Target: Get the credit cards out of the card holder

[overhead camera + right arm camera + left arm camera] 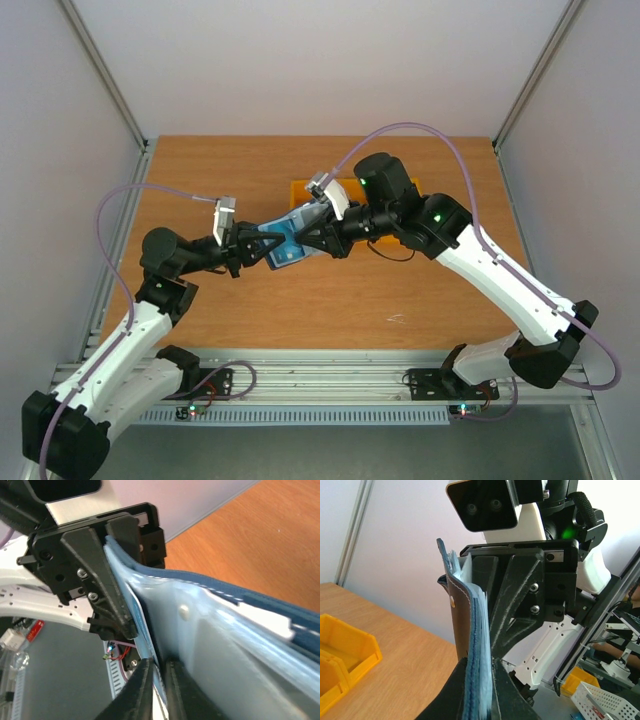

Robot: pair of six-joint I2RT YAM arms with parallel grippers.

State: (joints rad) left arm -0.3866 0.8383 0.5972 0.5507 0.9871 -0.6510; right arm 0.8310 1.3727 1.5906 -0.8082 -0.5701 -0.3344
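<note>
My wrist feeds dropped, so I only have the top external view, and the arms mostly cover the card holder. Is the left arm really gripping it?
Observer: Yes. In the left wrist view the left fingers are clamped on one edge of the card holder, which stands on edge.
Operator: And the right arm?
Observer: In the right wrist view the right fingers pinch a thin pale-blue layer inside the holder; card or sleeve, I can't tell.
Operator: Is it open?
Observer: Yes, its pale inside and snap stud face that camera.
</note>
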